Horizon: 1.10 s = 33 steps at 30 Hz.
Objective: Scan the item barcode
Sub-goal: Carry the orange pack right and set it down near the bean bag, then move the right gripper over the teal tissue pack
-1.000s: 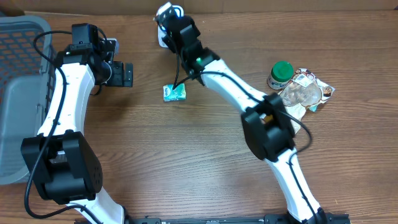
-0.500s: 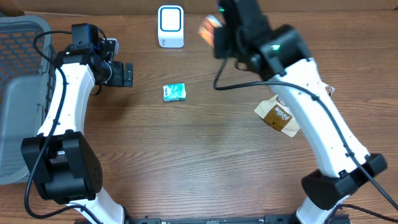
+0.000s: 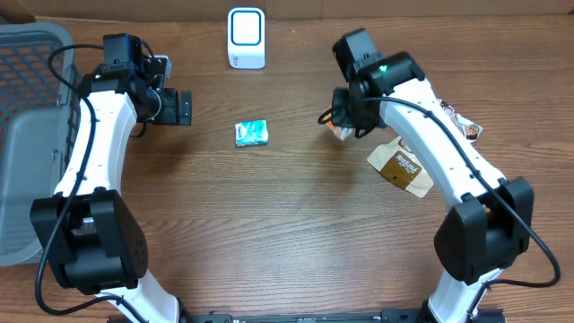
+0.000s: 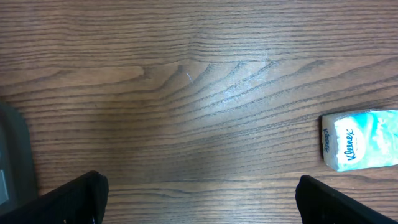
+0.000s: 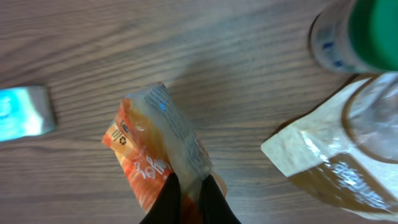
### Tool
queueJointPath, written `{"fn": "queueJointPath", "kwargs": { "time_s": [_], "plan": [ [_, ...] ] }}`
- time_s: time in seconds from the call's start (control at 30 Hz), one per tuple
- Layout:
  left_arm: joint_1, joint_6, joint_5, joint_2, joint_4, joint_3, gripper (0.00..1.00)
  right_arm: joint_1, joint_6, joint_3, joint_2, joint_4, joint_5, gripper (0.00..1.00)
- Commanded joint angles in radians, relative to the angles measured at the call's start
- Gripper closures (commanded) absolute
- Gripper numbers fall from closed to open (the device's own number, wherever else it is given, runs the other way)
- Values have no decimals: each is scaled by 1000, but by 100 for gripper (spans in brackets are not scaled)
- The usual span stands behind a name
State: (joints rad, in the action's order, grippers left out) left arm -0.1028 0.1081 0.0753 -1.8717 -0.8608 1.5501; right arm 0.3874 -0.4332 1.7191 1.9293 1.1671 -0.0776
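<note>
1. Orange packet (image 5: 149, 155), part clear film, is pinched at its lower end by the right gripper (image 5: 189, 198), whose fingers are clamped together on it.
2. In the overhead view the packet (image 3: 340, 132) hangs above the table (image 3: 269, 233), right of centre and toward the far edge.
3. White scanner (image 3: 246, 38) with a blue-rimmed face stands at the far edge, well apart from the packet and to its left.
4. Left gripper (image 3: 184, 108) has its jaws wide apart with nothing between them, over bare wood near the grey basket (image 3: 22, 135) at the left edge.
5. Tissue pack (image 3: 252, 134) lies flat between the two grippers.
6. Brown pouch (image 3: 401, 166) lies on the right part of the surface, and the wrist view shows a green-capped jar (image 5: 348, 34) just beside it.
</note>
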Motion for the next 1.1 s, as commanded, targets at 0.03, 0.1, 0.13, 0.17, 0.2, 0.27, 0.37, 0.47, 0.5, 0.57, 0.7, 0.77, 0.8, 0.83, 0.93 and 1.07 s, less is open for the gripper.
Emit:
{"fn": "queueJointPath", "kwargs": {
  "time_s": [0.03, 0.1, 0.13, 0.17, 0.2, 0.27, 0.37, 0.47, 0.5, 0.57, 0.7, 0.77, 0.8, 0.83, 0.93, 1.07],
  "plan": [
    [-2, 11, 11, 8, 2, 10, 0, -33, -50, -113, -2, -85, 39, 96],
    [-2, 11, 11, 8, 2, 10, 0, -40, -50, -157, -2, -126, 35, 96],
    [-2, 11, 11, 8, 2, 9, 1, -45, -50, -173, -2, -141, 35, 96],
    [-2, 11, 11, 8, 2, 9, 0, -51, -51, -188, -2, -154, 35, 96],
    [-2, 11, 11, 8, 2, 9, 1, -58, -51, -204, -2, -169, 35, 96],
    [-2, 11, 11, 8, 2, 9, 1, -71, -55, -228, -2, -186, 35, 96],
    [-2, 11, 11, 8, 2, 9, 1, -89, -57, -243, -2, -188, 35, 96],
    [-2, 11, 11, 8, 2, 10, 0, -102, -56, -243, -3, -182, 33, 83],
    [-2, 11, 11, 8, 2, 10, 0, -107, -56, -243, -3, -180, 31, 83],
    [-2, 11, 11, 8, 2, 9, 1, -116, -56, -232, -4, -174, 31, 79],
    [-2, 11, 11, 8, 2, 9, 0, -126, -11, -145, -15, -130, 58, 66],
    [-2, 11, 11, 8, 2, 10, 1, -126, 5, -80, -23, -103, 91, 55],
    [-2, 11, 11, 8, 2, 9, 0, -123, 19, -42, -26, -87, 124, 43],
    [-2, 11, 11, 8, 2, 10, 0, -119, 35, -10, -26, -76, 157, 27],
    [-2, 11, 11, 8, 2, 10, 0, -102, 116, 50, -26, -89, 296, 19],
    [-2, 11, 11, 8, 2, 10, 1, -62, 132, 49, -11, -206, 367, 20]
  ]
}}
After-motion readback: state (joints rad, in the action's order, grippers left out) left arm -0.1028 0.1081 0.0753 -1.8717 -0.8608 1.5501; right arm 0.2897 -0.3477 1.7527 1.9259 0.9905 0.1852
